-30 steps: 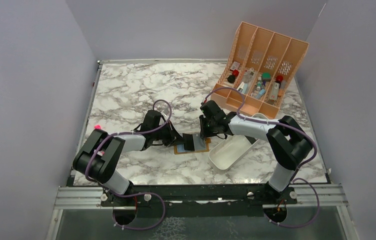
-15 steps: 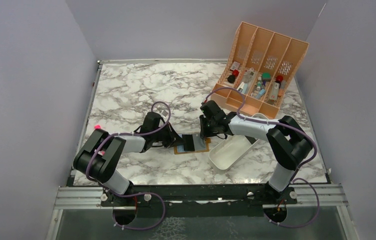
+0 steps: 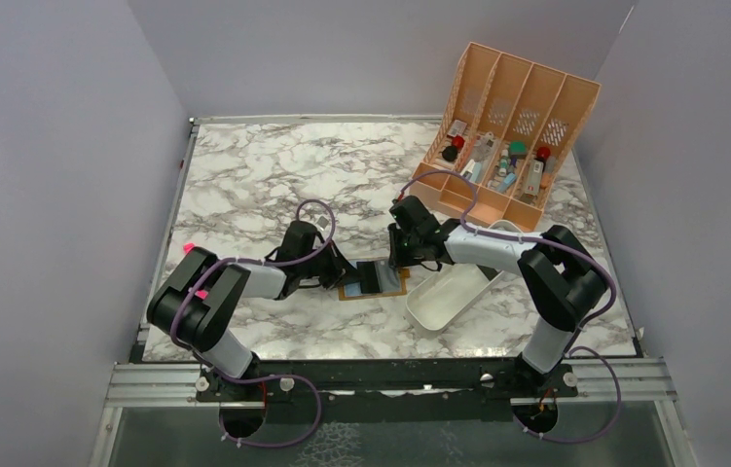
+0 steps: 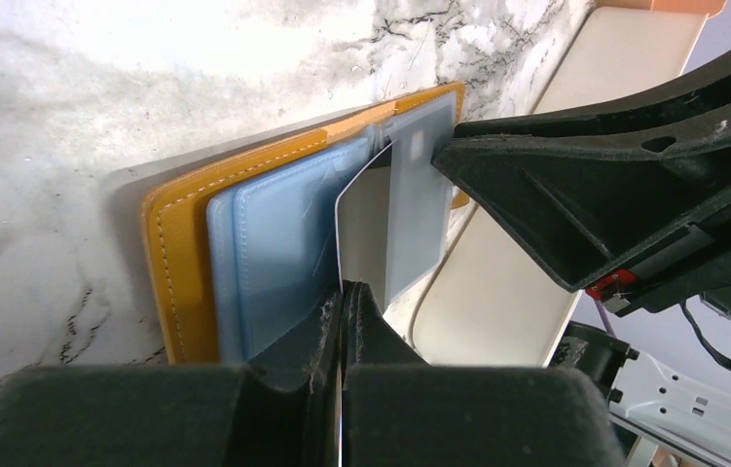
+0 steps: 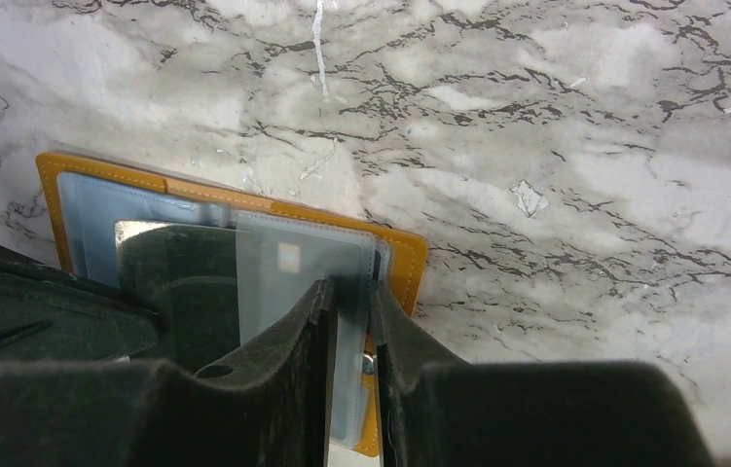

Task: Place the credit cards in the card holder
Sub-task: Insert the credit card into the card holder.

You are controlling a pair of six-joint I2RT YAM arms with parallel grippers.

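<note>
- Almost still over the last second, the left jaws hold the thin, pale blue-grey rectangular credit card close to the right jaws. In the top view the gap between the two has barely changed.
- The left jaws are narrow, pinched on the card's near edge, and the card stands on edge straight ahead of them.
- The right jaws are narrow too. They rest slightly open on a clear plastic sleeve of the mustard-orange leather-like card holder; they have barely shifted.
- The card holder lies open and flat on the marble tabletop, directly beneath both sets of jaws.
- The card's leading edge sits at the mouth of the sleeve, just ahead of the left jaws. Whether it has entered the pocket I cannot tell.
- I judge the insertion to be under way but unfinished. The left jaws probably need to push further while the right jaws steady the sleeve.
- A white oblong plastic tray lies beyond the left jaws, partly under the right ones.
</note>
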